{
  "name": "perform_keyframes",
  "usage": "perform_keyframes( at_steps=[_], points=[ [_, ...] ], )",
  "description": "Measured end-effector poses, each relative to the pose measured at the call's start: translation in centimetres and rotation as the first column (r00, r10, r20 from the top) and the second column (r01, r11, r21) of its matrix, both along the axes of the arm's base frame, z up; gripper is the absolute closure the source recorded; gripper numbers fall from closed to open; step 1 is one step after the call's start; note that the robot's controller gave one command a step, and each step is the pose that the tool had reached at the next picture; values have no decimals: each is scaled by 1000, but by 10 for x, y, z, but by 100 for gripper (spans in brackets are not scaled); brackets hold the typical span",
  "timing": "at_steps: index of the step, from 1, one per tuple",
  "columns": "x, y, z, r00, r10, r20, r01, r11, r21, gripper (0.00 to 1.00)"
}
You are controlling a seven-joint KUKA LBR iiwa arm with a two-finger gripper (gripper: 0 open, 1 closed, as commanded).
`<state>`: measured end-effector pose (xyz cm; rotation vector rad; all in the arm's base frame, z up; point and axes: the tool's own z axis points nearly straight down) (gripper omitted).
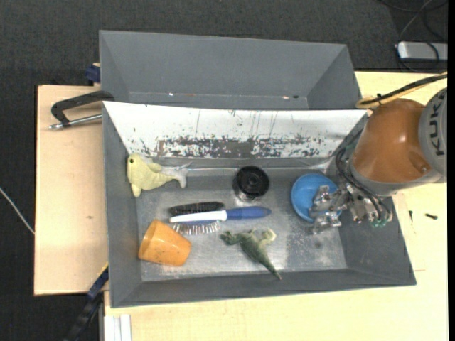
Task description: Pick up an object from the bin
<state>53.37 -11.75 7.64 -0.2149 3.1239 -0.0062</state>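
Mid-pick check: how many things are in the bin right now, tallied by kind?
Toy animals: 2 (yellow toy, green dinosaur)
Brush: 1
Orange cup: 1
Black round thing: 1
Blue round thing: 1
Total: 6

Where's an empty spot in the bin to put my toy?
Bare floor lies between the green dinosaur and the right wall, and between the yellow toy and black cap. It is crowded around the claw and blue bowl.
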Motion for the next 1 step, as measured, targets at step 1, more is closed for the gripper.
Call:
perform_keyframes(
  at_steps=[1],
  points=[
    [-12, -32, 111, 970, 243, 0, -243, 970, -2, 100]
  ],
)
